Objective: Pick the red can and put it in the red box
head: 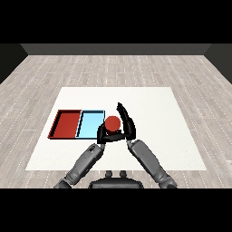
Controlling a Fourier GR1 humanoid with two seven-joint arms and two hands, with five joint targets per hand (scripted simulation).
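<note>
The red can [112, 123] stands at the right edge of the light blue tray [89, 123]; I cannot tell whether it touches the tray. My right hand [127, 123] is open against the can's right side, its fingers straight and pointing away from me. My left hand [102, 134] sits low at the can's near left, its fingers relaxed and reaching under the can's front without closing on it. The red tray [66, 123] lies to the left of the blue one, with nothing in it.
The two trays lie side by side at the left of the white table [154, 113]. Both forearms come in from below and meet near the can. Grey wooden floor surrounds the table.
</note>
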